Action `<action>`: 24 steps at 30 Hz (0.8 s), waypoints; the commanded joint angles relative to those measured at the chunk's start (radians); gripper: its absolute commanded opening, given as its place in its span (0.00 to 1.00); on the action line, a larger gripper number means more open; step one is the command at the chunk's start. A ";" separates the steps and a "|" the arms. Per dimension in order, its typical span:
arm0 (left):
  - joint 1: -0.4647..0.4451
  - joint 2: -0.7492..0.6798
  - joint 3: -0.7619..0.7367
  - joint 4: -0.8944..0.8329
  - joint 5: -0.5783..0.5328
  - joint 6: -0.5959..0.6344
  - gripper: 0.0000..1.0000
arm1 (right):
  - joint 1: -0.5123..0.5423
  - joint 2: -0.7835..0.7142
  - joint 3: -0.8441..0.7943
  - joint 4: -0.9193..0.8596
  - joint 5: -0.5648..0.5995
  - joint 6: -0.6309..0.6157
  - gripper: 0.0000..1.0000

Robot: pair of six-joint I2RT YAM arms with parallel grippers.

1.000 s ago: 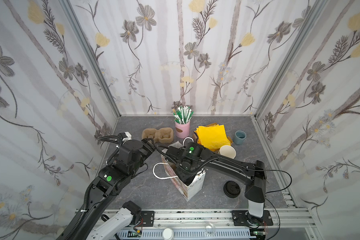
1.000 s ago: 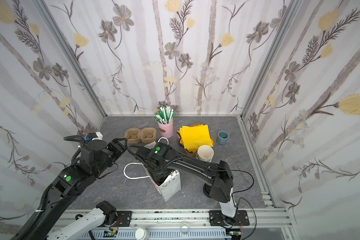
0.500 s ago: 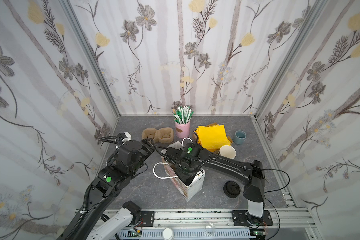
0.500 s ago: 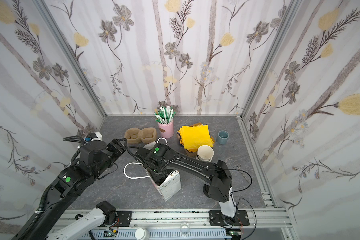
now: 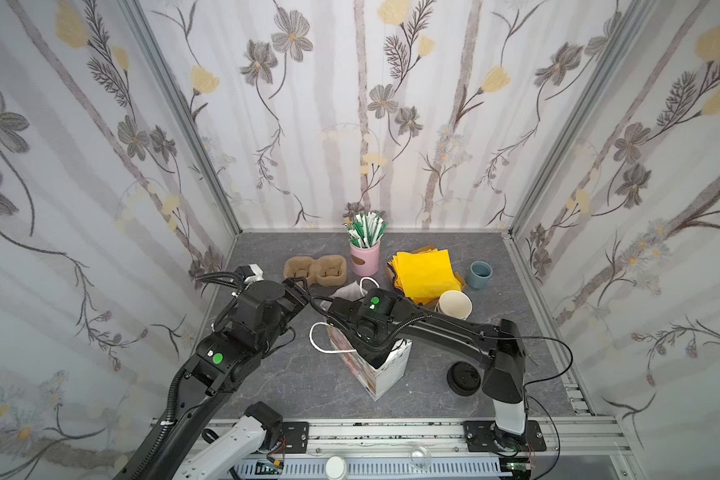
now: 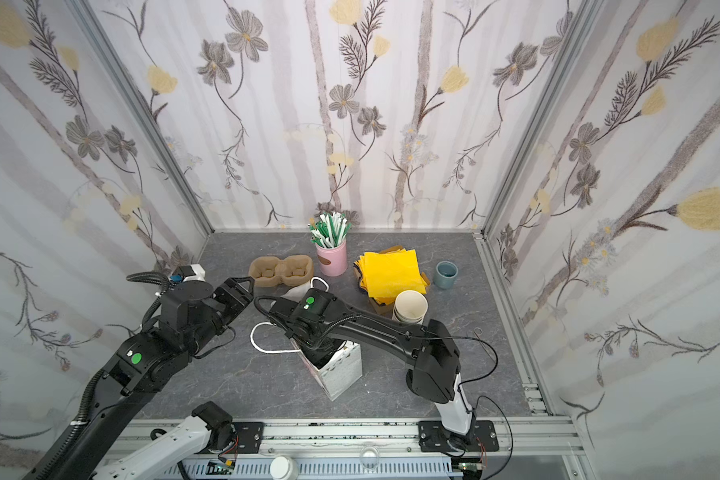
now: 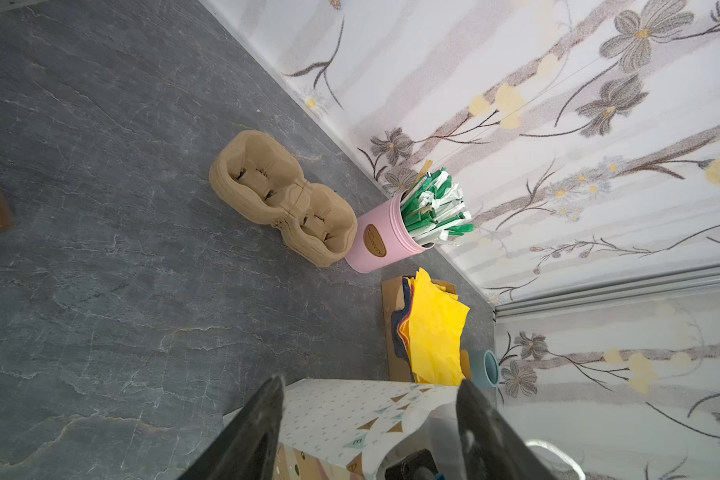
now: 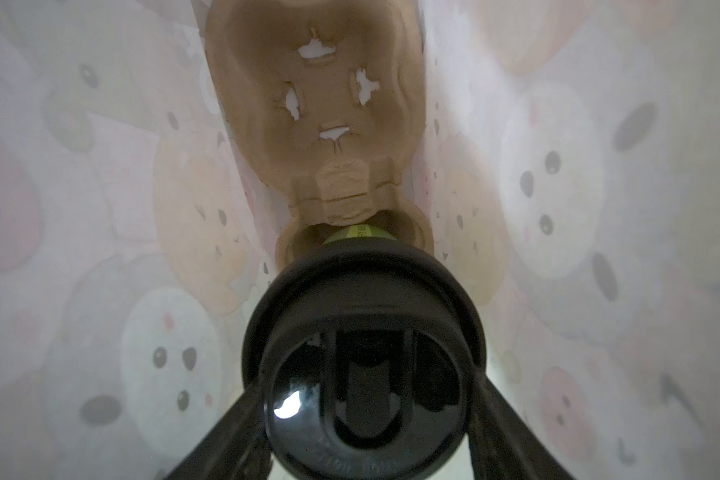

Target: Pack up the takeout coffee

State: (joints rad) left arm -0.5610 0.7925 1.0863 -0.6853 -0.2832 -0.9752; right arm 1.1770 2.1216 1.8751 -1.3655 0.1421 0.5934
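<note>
takeout coffee x1 (image 8: pixel 362 353), in 1 bag (image 5: pixel 393 370)

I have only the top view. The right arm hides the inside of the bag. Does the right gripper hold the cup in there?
Observer: Yes. The right wrist view shows the right gripper closed on the cup.
Operator: What is under the cup?
Observer: A brown carrier lies deep in the bag, and the cup is over one of its wells.
Operator: And the other arm?
Observer: The left wrist view shows the left gripper open, close to the bag's rim. Whether it touches the bag, I cannot tell.
</note>
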 commanded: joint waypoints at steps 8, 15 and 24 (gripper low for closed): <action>0.003 -0.011 -0.004 0.040 -0.025 0.011 0.66 | 0.000 0.009 -0.022 0.043 0.021 -0.007 0.65; 0.003 -0.015 -0.006 0.040 -0.024 0.009 0.66 | -0.002 0.006 -0.051 0.063 0.017 -0.013 0.65; 0.003 -0.016 -0.007 0.040 -0.025 0.010 0.67 | -0.004 0.010 -0.085 0.087 0.011 -0.017 0.65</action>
State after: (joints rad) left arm -0.5598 0.7780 1.0805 -0.6846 -0.2848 -0.9722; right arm 1.1744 2.1216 1.8011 -1.2953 0.1444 0.5831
